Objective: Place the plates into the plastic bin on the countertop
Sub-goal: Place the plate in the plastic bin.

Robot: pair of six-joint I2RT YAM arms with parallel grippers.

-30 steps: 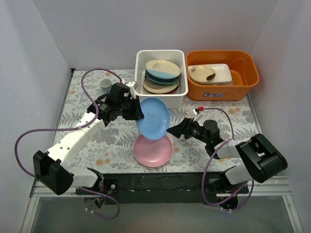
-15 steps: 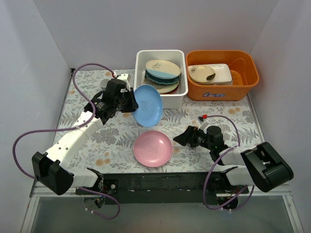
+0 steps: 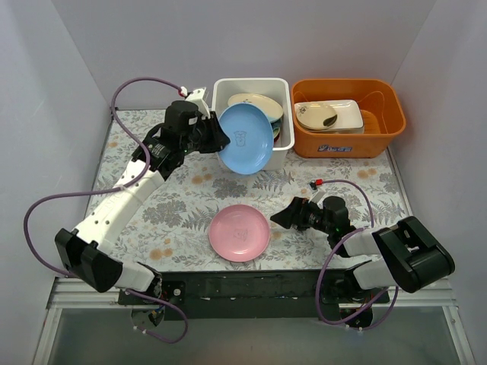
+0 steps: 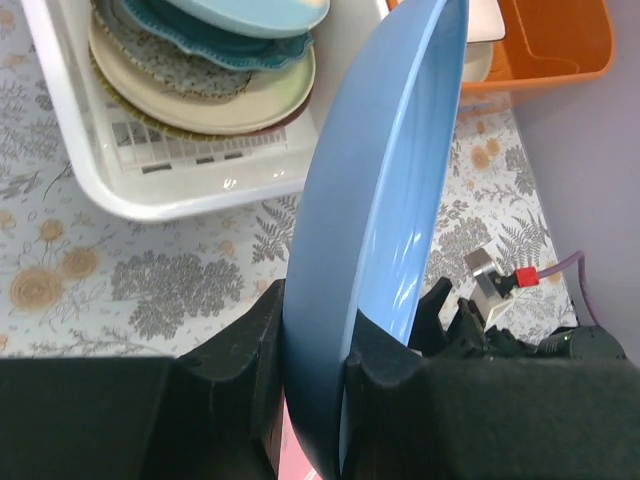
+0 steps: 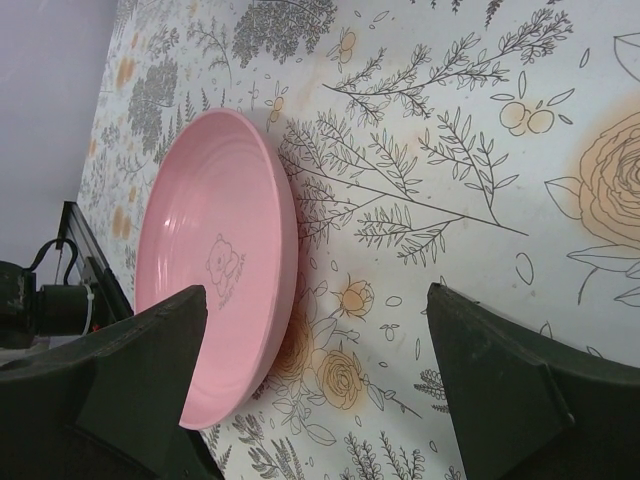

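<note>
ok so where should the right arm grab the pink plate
Grip the pink plate by its raised rim, on the edge facing the right pincer, coming in low from the robot's right side. It lies flat on the countertop, so likely only the upturned lip offers room for a finger beneath.

Top overhead, wide; wrists close; right shares pink plate [image 3: 239, 233].

The white plastic bin [image 3: 251, 85] sits at 12 o'clock on the countertop [image 3: 183, 198] and holds a leaning stack of plates [image 4: 200, 70] (cream, teal and light blue among them). The blue plate [image 3: 245, 139] hangs tilted on edge over the bin's 7 o'clock corner, pinched by the left gripper [image 4: 320, 352]. The pink plate [image 3: 239, 233] lies flat at 6 o'clock.
</note>
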